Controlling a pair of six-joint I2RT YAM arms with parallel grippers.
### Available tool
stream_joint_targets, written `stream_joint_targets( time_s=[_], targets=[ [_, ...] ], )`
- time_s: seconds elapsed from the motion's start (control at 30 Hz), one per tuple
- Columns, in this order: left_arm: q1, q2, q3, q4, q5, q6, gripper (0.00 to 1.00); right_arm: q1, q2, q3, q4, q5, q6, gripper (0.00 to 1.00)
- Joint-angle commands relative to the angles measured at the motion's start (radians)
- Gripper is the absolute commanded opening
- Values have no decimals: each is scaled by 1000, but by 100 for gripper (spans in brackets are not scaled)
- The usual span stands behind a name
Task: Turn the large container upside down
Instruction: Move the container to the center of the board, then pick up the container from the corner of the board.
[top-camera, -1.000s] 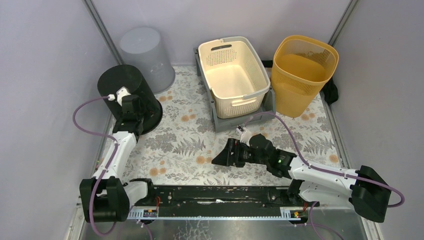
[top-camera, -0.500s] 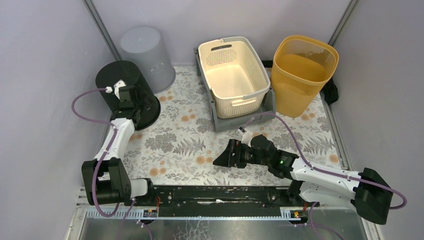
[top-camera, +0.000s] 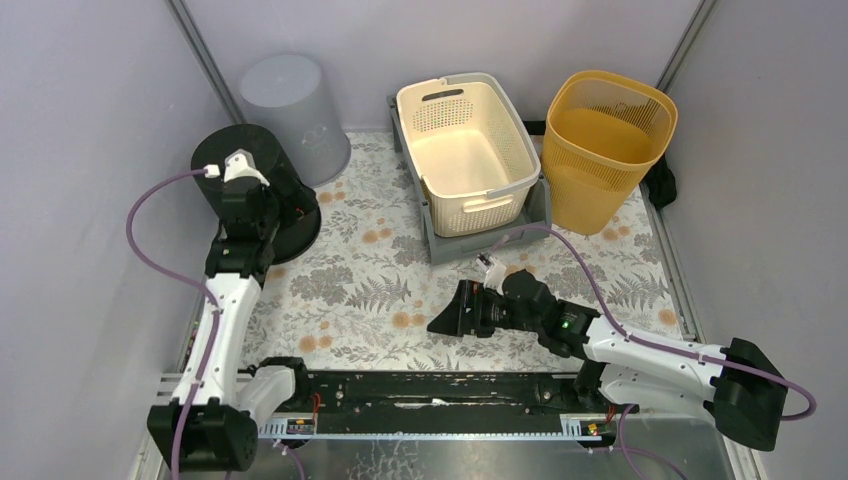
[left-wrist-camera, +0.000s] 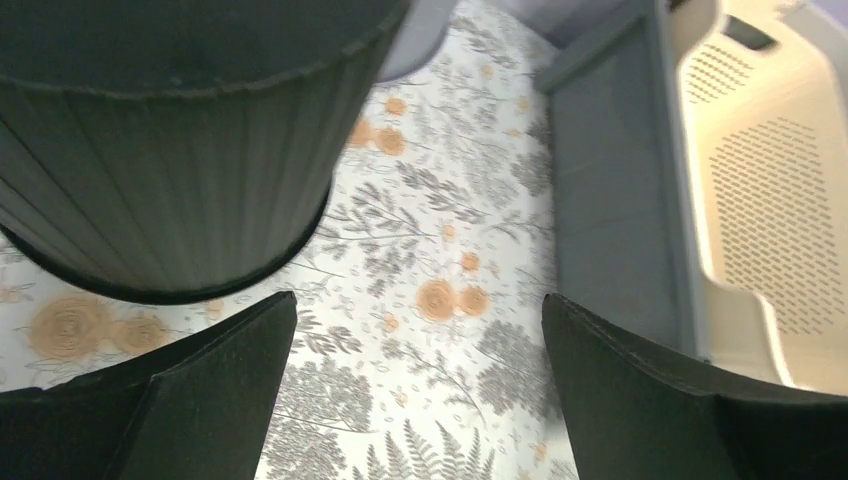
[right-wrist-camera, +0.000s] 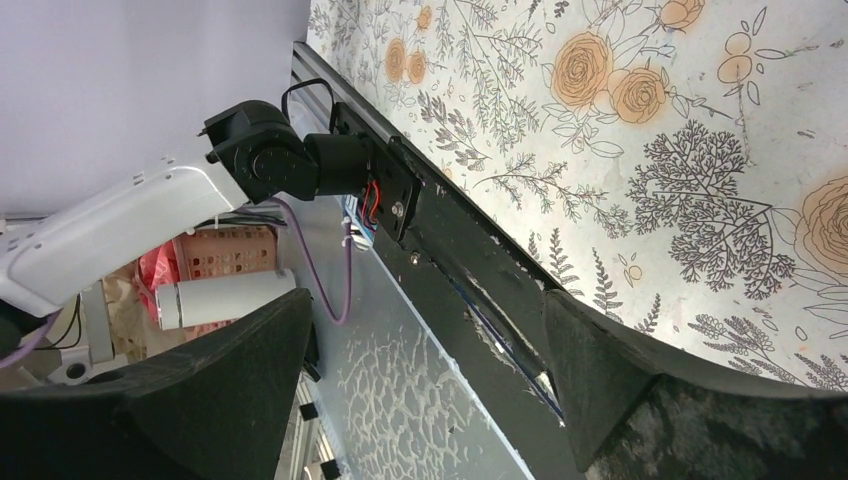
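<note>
Left hand (left-wrist-camera: 418, 330) and right hand (right-wrist-camera: 425, 305) both spread wide, empty, over floral mat (top-camera: 380, 280) between lilac walls (top-camera: 90, 120).

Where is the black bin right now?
In the top view the black bin stands mouth-down at the far left of the table, just in front of the grey bin.

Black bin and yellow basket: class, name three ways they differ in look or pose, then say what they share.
1. The black bin stands upside down, base up; the yellow basket stands upright, mouth open.
2. The black bin has solid ribbed walls; the yellow basket has mesh walls.
3. The black bin sits on the left side; the yellow basket sits on the far right.
Shared: both are round and tapered.
</note>
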Motion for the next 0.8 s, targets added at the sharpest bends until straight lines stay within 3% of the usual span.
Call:
stream_joint_targets(
  time_s=[0.0, 0.17, 0.33, 0.5, 0.77],
  targets=[
    [-34, -114, -40, -29, 110, -19, 100, 14, 2, 46, 9, 9, -25, 92],
    [-51, -229, -69, -74, 266, -44, 100, 18, -19, 60, -46, 11, -48, 95],
    [-61, -315, -84, -139, 433, -43, 100, 18, -55, 165, -204, 51, -122, 100],
    [-63, -410, -155, -158, 549, -76, 100, 17, -29, 418, -459, 182, -245, 99],
    [-64, -470, -238, -177, 602, -49, 100, -8, 150, 906, -802, 499, -409, 99]
  ],
)
